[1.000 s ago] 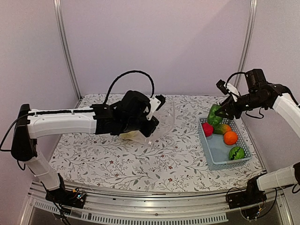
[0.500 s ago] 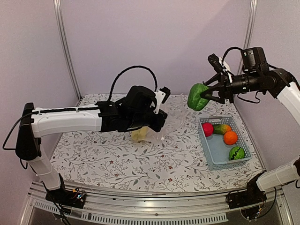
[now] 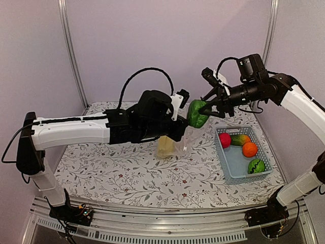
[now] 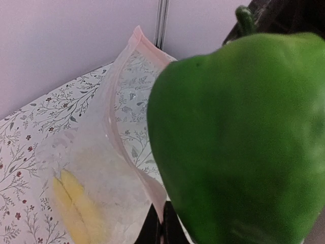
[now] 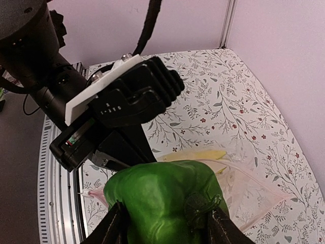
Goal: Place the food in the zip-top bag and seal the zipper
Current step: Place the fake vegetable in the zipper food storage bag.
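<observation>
Fingers [image 5: 115,224] of the right gripper [image 3: 205,109] squeeze the dark green piece [image 3: 196,114] from both sides. They are spread just as wide as the piece. The piece hangs in the air right above the open mouth of the zip-top bag [image 3: 179,143], very close to it. In the left wrist view the green piece fills most of the picture, just beside the bag's top edge.

The left gripper [image 4: 161,226] is pressed together on the bag's top edge. It pinches the bag by the zipper [image 4: 112,119], a pale pink strip. The bag hangs down from that pinch. Its mouth gapes open, so the zipper is not pressed closed. The yellow bananas [image 4: 71,211] lie inside the bag, low down. I cannot tell if the bag's bottom touches the flowery table [image 3: 101,175].

The light blue basket [image 3: 234,161] sits on the table to the right of the bag, well apart from it. In it lie the red apple [image 3: 225,140], the green-orange mango [image 3: 239,139], the orange [image 3: 249,149] and the striped green ball [image 3: 256,165]. The apple is nearest to the bag and the striped ball is farthest from it.
</observation>
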